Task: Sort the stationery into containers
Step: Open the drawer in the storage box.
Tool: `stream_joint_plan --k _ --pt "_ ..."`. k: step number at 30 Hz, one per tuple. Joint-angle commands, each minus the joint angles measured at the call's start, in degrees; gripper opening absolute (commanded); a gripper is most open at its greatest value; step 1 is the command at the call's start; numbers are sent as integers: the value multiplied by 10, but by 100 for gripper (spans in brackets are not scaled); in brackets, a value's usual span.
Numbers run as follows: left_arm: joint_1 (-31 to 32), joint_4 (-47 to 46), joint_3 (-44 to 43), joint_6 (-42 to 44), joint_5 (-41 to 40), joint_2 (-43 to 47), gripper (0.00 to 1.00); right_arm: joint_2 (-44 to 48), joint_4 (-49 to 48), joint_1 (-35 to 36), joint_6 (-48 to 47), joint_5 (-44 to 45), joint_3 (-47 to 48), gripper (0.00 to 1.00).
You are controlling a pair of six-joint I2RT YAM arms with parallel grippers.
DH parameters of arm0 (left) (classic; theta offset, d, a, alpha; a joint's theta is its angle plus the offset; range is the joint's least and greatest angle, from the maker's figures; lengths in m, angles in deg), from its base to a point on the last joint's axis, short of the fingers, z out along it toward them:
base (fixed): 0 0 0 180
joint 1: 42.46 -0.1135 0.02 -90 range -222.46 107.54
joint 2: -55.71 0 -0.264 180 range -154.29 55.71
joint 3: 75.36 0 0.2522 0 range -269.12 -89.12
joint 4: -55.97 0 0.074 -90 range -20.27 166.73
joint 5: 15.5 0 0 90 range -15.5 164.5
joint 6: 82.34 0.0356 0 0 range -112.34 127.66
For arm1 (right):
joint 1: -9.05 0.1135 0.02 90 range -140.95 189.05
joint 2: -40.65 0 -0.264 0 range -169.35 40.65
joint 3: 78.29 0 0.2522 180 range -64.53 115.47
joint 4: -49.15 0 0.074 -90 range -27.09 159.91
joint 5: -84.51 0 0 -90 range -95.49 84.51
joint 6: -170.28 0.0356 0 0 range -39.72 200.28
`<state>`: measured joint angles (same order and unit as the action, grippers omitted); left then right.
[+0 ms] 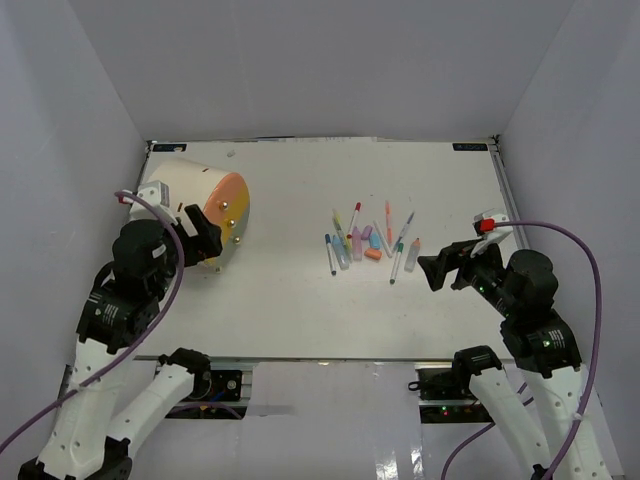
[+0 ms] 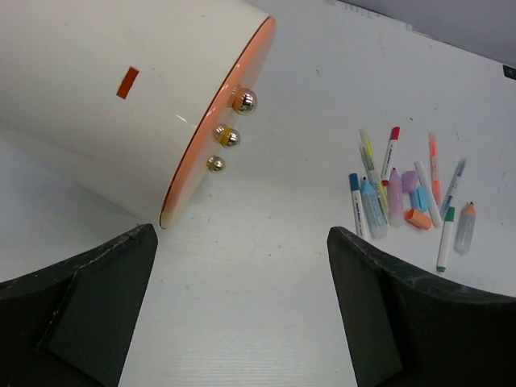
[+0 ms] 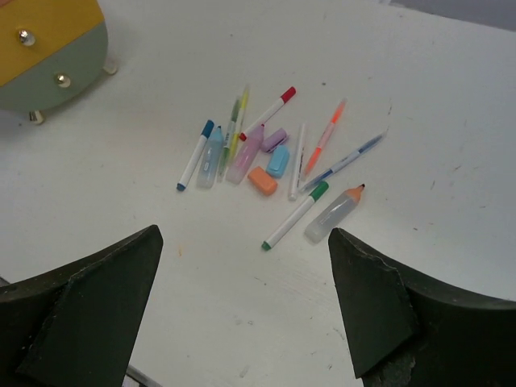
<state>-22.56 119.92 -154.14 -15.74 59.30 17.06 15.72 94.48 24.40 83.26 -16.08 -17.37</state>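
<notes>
Though at the table (image 1: 300, 310) edge, container (image 1: 195, 200) well apart from mid-table stationery (image 1: 357, 242).

Cream cylinder (image 1: 188, 190), orange-edged face, brass knobs (image 2: 230, 137). Pens (image 3: 270, 107) have red, green, blue and yellow caps. Blocks (image 3: 262, 181) are orange, blue, purple, possibly pink; table (image 1: 300, 300) is white.

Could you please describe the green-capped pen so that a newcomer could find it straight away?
On the white table, look right of the big cream cylinder container to the pile of stationery. At the pile's near right edge, beside a clear tube with an orange tip, lies the green-capped pen. It is the only pen with a green cap, and it reaches nearest the arms.
</notes>
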Motion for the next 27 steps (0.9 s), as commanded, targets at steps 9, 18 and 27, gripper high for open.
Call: stream_joint_plan --k 9,18,27 --pt "2 39 -185 54 -24 -233 98 -2 -6 -1 14 -22 -22 90" --pt "65 68 -290 92 -188 -368 92 2 -9 -1 26 -23 -32 90" --pt "177 64 -268 128 -428 -432 76 4 -11 -1 38 -7 -39 90"
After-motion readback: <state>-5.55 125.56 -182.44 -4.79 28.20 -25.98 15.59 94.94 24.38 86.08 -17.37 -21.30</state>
